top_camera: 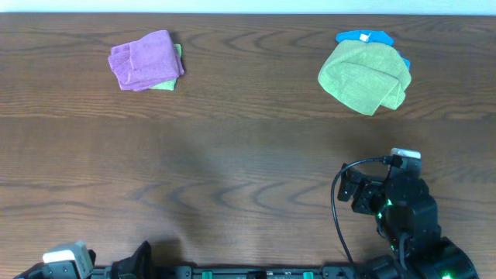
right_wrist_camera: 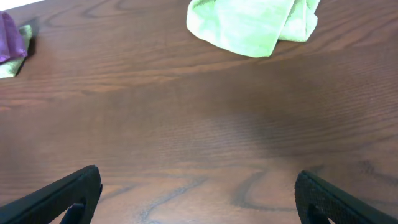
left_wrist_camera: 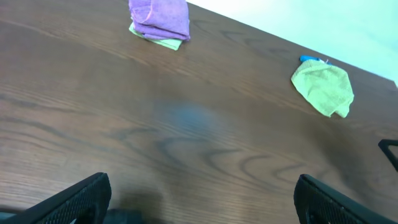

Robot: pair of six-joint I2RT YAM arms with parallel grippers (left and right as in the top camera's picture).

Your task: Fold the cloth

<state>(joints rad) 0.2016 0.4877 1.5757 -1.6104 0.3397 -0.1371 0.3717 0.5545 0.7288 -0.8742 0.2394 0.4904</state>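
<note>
Cloth [top_camera: 143,60]: bunched at ten o'clock, maybe over a green scrap [top_camera: 164,84].
Claws: we see left gripper [left_wrist_camera: 202,199] and right gripper [right_wrist_camera: 199,193] spread, empty.

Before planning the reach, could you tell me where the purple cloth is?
In the overhead view the purple cloth lies far left on the table, atop a pale green cloth.

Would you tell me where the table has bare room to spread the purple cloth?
Bare: the wide middle of the table, between the purple cloth, the green towel and the right arm. Crowded: the far side, around those two piles.
</note>
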